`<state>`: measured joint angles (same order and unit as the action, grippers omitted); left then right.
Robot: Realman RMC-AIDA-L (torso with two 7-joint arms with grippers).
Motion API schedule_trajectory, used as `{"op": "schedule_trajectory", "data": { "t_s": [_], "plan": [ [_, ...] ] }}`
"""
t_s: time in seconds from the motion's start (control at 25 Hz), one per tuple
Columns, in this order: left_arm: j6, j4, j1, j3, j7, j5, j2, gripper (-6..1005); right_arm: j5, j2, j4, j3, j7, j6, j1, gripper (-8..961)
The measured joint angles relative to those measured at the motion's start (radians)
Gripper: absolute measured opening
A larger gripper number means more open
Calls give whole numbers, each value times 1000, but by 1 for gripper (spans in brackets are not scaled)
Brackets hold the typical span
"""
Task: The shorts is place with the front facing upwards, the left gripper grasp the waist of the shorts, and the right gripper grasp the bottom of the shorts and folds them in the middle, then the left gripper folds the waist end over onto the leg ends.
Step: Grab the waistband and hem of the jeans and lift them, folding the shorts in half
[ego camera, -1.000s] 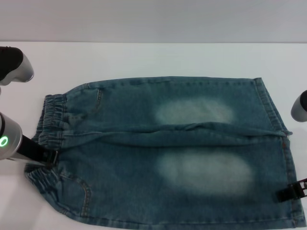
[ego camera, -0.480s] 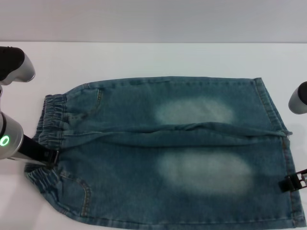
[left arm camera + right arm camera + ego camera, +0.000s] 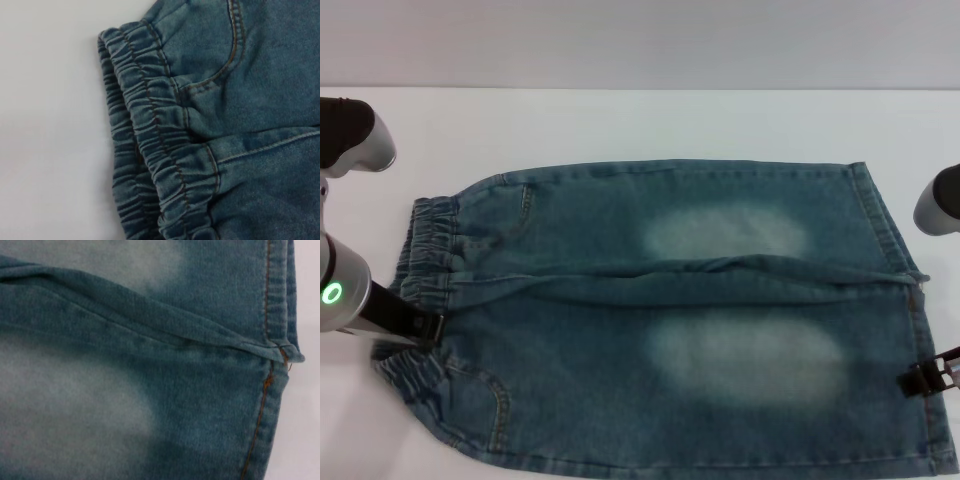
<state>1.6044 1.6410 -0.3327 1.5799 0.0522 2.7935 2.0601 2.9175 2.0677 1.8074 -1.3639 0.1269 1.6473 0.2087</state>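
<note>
**Denim shorts flat on the table, a gripper at each end**

The shorts lie spread on the white table, a soft blue-green denim with two pale, faded oval patches on the thighs and a raised fold running between the legs. The waist of the shorts is a narrow band of gathered, ruffled elastic with brown stitching, and a curved pocket seam runs close beside it. At the opposite end from the waist, the bottom of the shorts is a straight, flat hem with a stitched border.

The left gripper sits at the waistband, its black tip touching the ruffled cloth; whether it is clenched cannot be told. The right gripper rests at the leg hem, far from the waist; whether it is open or closed cannot be told either.
</note>
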Motion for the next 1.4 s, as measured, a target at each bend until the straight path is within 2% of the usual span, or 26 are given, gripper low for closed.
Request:
{"op": "schedule_trajectory", "data": {
  "t_s": [0.12,0.32,0.88,1.4],
  "plan": [
    [0,0,0,3,0,0,-1,29,0,0,29,1,0,37,1,379],
    [0,-2,-1,5,0,0,-1,29,0,0,45,-3,0,63,1,544],
    [3,-24,-25,6,-11,1,-3,28,2,1,46,2,8,101,-16,525],
    [-10,-38,-29,5,-26,1,-3,29,2,1,48,50,47,117,-26,512]
  ]
}}
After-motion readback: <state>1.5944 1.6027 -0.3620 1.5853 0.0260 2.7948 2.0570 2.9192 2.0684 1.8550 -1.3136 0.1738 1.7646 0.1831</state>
